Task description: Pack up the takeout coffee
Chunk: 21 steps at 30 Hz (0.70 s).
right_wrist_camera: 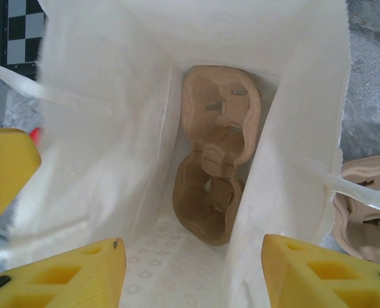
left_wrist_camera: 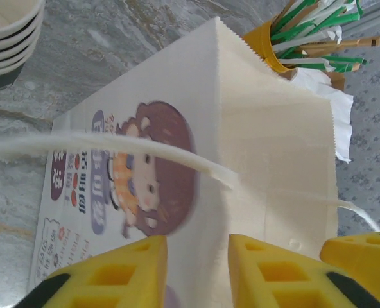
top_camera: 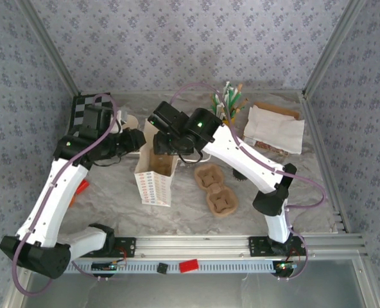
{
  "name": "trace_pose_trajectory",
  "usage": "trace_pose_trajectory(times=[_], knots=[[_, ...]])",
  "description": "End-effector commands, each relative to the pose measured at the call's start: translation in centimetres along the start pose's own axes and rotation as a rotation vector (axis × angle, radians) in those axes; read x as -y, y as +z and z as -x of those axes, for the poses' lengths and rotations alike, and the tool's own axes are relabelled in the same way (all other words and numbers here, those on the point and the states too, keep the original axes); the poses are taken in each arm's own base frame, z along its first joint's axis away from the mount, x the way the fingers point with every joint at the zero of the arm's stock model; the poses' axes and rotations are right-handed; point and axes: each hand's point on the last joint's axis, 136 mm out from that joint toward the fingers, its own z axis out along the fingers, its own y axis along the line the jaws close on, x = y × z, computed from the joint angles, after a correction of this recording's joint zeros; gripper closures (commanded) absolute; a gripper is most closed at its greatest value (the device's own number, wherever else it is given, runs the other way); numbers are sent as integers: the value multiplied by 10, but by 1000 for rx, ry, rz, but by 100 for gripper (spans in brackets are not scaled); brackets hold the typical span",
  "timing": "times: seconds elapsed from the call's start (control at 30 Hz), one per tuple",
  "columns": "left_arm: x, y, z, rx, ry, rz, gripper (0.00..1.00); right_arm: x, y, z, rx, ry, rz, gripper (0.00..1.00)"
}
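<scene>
The takeout coffee is out of view. A white paper bag (top_camera: 155, 186) with a printed front stands open mid-table. My right gripper (top_camera: 166, 149) hovers over its mouth; the right wrist view looks down into the bag (right_wrist_camera: 100, 147), where a brown pulp cup carrier (right_wrist_camera: 212, 160) lies on the bottom. The right gripper (right_wrist_camera: 193, 247) is open with nothing between its fingers. My left gripper (top_camera: 140, 138) is at the bag's upper left corner. In the left wrist view it (left_wrist_camera: 196, 240) is open, just off the bag's cartoon side (left_wrist_camera: 267, 147), below a white handle (left_wrist_camera: 145, 151).
One more pulp carrier lies right of the bag. A stack of nested cups (left_wrist_camera: 7, 38) stands at the back left, a holder of straws and stirrers (top_camera: 227, 102) at the back centre, and folded napkins (top_camera: 275, 128) at the back right. The right arm crosses over the carrier.
</scene>
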Motion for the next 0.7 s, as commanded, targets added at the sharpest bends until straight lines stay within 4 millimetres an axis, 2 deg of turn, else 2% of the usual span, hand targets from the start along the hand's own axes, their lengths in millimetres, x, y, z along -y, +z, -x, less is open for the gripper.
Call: trace_pose_trajectory(times=[0.0,0.13,0.4,0.67], knots=[[8,-19,-3,1,31,-17,63,-6,-4,-4,-21,-25,20,41],[2,-24,-7,-12,54,21,57,-8,-3,-5,-30,-34,17,41],[-5,-19,-16,-82,97,56,47,-10,-6,-6,-24,-54,13,41],[-17,-10,-16,-119,129,121,49,-14,-7,-8,-34,-88,20,45]])
